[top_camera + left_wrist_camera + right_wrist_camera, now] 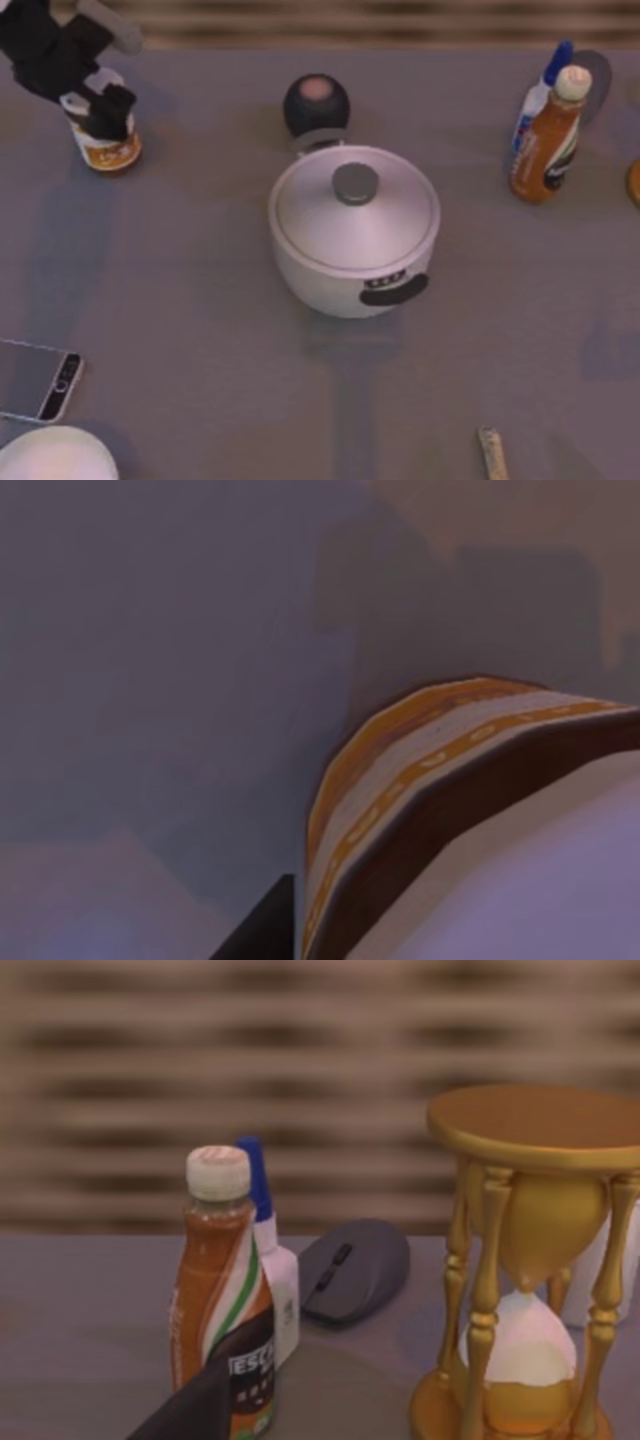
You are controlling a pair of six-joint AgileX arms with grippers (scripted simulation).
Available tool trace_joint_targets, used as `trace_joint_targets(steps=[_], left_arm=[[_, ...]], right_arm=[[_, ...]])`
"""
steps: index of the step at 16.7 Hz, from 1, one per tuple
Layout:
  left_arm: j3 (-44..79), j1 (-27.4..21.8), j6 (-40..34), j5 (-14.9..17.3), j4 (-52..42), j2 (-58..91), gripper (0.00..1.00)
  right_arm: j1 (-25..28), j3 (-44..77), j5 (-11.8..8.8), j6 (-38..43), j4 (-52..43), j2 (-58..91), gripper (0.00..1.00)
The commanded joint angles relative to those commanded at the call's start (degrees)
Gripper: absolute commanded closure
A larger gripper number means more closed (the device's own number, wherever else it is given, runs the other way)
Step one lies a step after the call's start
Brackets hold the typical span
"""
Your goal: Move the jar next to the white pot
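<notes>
Open worktop stretches between my left pincer at the far left and the white pot in the middle. A black ball-shaped object stands just behind the pot.

Simulated tabletop of household clutter

From my right wrist I can read only the white letters "ESC" on the dark band of the sauce bottle, which stands just beside the glue bottle. The jar label shows only patterned stripes, nothing legible.
</notes>
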Motion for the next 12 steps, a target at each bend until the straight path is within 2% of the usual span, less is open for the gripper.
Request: trace_joint_targets(steps=[3,12], left_arm=[[-4.03,0.22,-0.03,-0.03,0.02,-4.04,1.0],[-28.75,1.48,0.14,-0.29,-0.57,-29.34,1.0]], right_arm=[[0.0,0.0,0.0,0.0,0.0,0.0,0.0],[0.0,0.0,0.0,0.0,0.0,0.0,0.0]])
